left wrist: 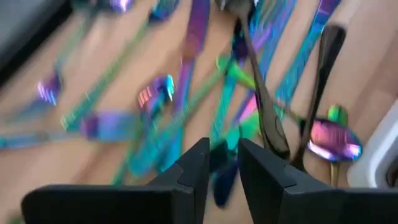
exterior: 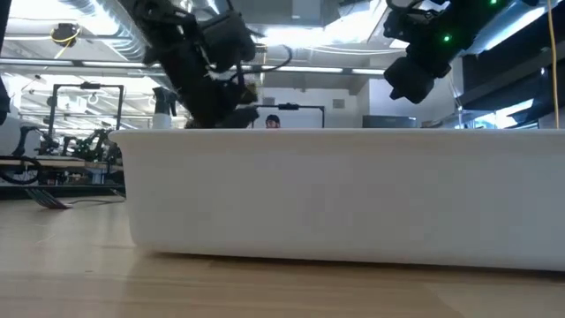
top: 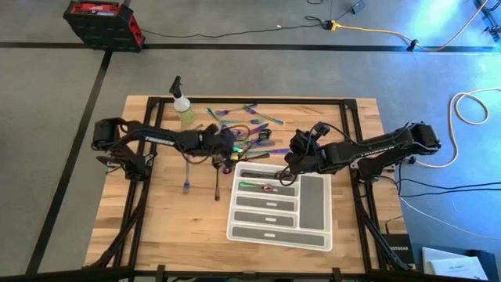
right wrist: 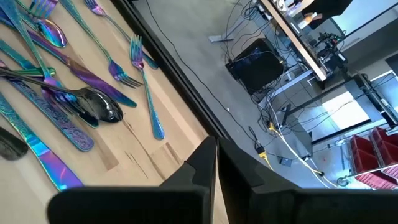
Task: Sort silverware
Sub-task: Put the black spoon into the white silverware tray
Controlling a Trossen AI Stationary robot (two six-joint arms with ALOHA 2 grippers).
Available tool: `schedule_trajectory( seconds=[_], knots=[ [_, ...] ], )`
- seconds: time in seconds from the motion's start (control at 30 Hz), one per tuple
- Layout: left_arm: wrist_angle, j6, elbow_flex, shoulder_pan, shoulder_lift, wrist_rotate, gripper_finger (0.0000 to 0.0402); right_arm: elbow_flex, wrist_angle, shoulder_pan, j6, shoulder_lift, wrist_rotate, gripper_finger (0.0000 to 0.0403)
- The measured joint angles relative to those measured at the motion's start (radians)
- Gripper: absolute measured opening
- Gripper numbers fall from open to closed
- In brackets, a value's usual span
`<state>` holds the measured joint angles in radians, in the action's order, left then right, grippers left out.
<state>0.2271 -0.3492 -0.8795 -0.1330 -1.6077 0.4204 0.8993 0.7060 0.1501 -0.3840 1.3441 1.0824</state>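
Note:
The silverware (top: 244, 129) lies in a loose pile of iridescent forks, spoons and knives on the wooden table, beyond the white compartment tray (top: 313, 200). My left gripper (top: 229, 149) (left wrist: 222, 155) hovers low over the pile's near side, its fingers a narrow gap apart with nothing plainly between them. A black spoon (left wrist: 268, 121) and a rainbow spoon (left wrist: 334, 140) lie just beyond it. My right gripper (top: 288, 171) (right wrist: 216, 152) is shut and empty above the tray's far edge. One iridescent piece lies in a tray compartment.
A yellow-green spray bottle (top: 182, 106) stands at the table's far left, beside the pile. Two single pieces (top: 186, 186) (top: 217, 184) lie on the wood left of the tray. The tray's white wall (exterior: 335, 194) fills the low view.

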Motion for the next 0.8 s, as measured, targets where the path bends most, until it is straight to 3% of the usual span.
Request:
schedule_trajectory(
  seconds=[0.07, 0.17, 0.27, 0.5, 0.8],
  knots=[
    [0.022, -0.148, 0.023, 0.041, 0.000, 0.088, 0.0070, 0.000, -0.001, 0.000, 0.000, 0.000, -0.001, 0.0000],
    [0.107, -0.573, 0.041, 0.107, 0.009, 0.219, 0.0070, 0.000, -0.001, 0.000, 0.000, 0.000, -0.002, 0.0000],
    [0.167, -0.884, 0.055, 0.182, 0.008, 0.233, 0.0070, 0.000, -0.002, 0.000, 0.000, 0.000, -0.016, 0.0000],
    [0.213, -1.134, 0.057, 0.349, 0.008, 0.329, 0.0070, 0.000, -0.007, 0.000, 0.000, 0.000, -0.022, 0.0000],
    [0.332, -1.310, 0.056, 0.425, 0.005, 0.299, 0.0070, 0.000, -0.010, 0.000, 0.000, 0.000, -0.023, 0.0000]
  ],
)
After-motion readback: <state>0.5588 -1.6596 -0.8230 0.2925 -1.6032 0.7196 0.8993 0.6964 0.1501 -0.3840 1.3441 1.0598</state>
